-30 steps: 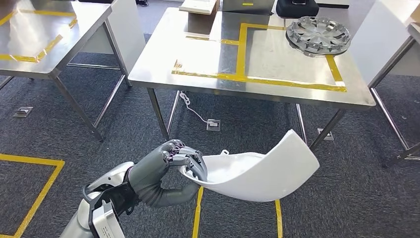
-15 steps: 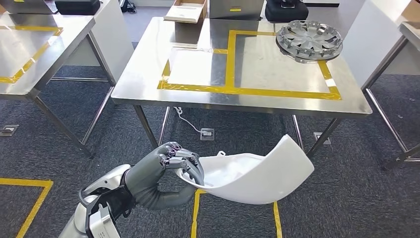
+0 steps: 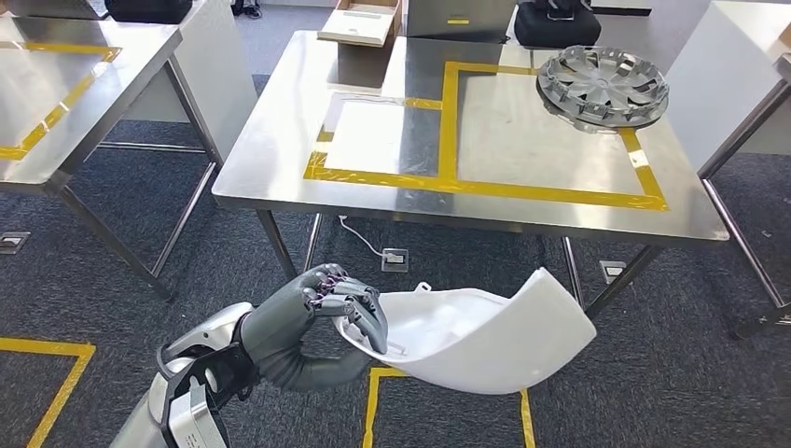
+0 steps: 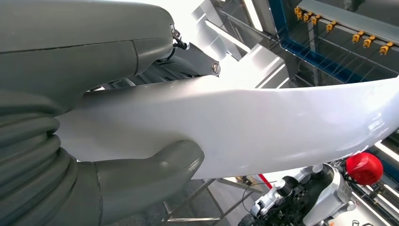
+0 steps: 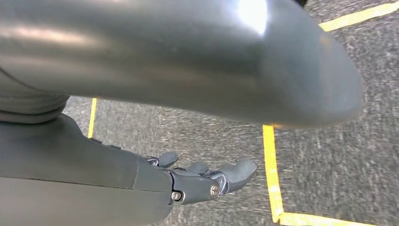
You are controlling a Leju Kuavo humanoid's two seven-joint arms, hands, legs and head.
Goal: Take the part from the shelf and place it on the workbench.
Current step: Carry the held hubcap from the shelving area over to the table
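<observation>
Short of the workbench | left hand grips curved white part by its rim, above floor | right hand hanging, fingers apparently spread, empty | step: carry | next: lift part over taped area.

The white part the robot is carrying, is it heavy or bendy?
Probably light: the left hand holds the white part by one end alone, and the far end stays up. It looks stiff, keeping its curve. Its glossy surface may be slippery, so it could slide if pushed on the steel workbench.
</observation>
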